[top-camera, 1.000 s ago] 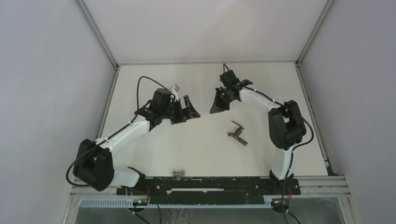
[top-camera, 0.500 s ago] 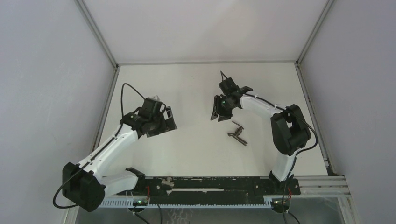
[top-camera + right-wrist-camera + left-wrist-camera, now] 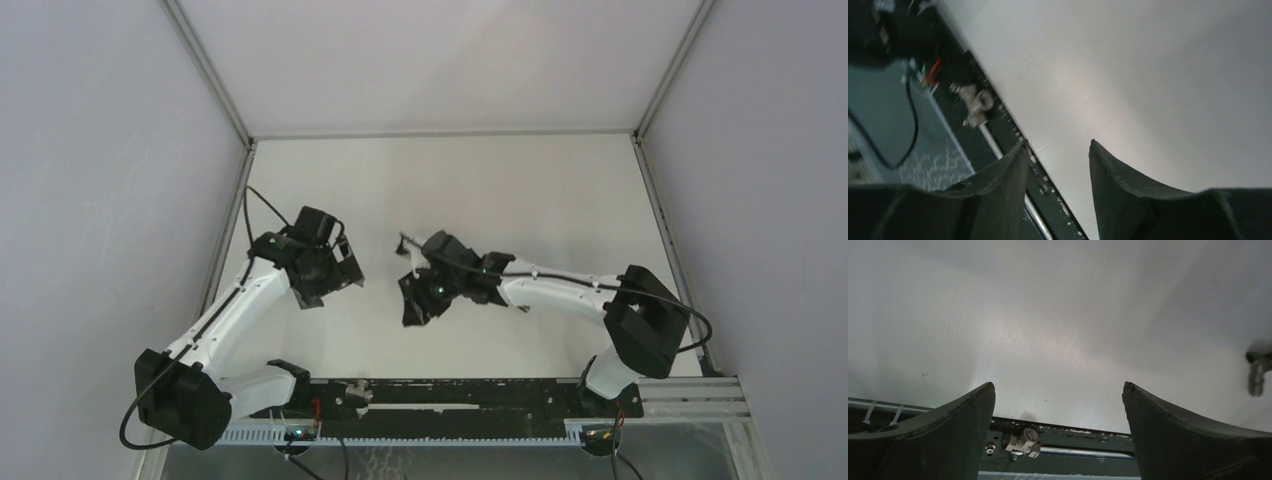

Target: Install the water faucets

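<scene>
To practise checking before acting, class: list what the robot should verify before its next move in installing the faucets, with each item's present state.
1. Left gripper open and empty: ok.
2. Right gripper jaws apart, nothing held: ok.
3. Stubby fitting located, lying on the black rail at the near edge: ok.
4. Lever stem located: ok; the top view shows a bit of it under the right arm, and a grey piece at the left wrist view's right edge may be it.
5. Grippers apart from each other in the top view: ok.
</scene>
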Controlling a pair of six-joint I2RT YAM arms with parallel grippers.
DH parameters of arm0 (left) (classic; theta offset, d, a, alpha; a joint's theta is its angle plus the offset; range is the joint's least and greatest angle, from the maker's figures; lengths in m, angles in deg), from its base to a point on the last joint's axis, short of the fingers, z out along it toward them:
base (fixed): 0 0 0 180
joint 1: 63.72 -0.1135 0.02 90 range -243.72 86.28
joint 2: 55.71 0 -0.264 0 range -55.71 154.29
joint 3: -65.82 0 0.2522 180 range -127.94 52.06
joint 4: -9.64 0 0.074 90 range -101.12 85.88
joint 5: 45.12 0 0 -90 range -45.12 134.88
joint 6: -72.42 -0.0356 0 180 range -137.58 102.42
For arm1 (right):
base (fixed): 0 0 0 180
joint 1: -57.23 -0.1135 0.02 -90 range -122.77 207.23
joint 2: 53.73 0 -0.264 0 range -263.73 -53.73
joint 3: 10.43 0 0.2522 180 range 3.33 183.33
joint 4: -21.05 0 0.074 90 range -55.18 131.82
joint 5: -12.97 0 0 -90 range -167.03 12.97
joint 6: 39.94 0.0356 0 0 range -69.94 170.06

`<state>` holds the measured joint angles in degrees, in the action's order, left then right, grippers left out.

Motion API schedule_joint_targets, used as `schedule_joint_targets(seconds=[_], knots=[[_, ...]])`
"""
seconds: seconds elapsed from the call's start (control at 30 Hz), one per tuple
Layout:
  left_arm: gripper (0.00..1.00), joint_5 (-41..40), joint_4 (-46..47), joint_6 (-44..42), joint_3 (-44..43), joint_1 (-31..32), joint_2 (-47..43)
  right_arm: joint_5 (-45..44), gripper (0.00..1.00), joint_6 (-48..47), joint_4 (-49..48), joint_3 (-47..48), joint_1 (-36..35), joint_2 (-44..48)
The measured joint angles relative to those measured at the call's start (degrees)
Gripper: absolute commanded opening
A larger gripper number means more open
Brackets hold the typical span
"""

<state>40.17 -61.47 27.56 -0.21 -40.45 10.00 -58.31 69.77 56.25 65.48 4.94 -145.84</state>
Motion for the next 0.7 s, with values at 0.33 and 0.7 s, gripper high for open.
schedule_joint_targets(seconds=[0.33, 0.7], knots=[[1.00, 1.9, -2.5, -2.9, -8.7, -17.2, -0.4, 5.3, 0.65, -19.7, -18.1, -8.4, -12.7, 2.6], [1.00, -0.1, -4.0, -7.2, -9.0, -24.2, -0.9, 5.0, 0.84, -34.0, -27.7, -7.2, -22.9, -5.9]])
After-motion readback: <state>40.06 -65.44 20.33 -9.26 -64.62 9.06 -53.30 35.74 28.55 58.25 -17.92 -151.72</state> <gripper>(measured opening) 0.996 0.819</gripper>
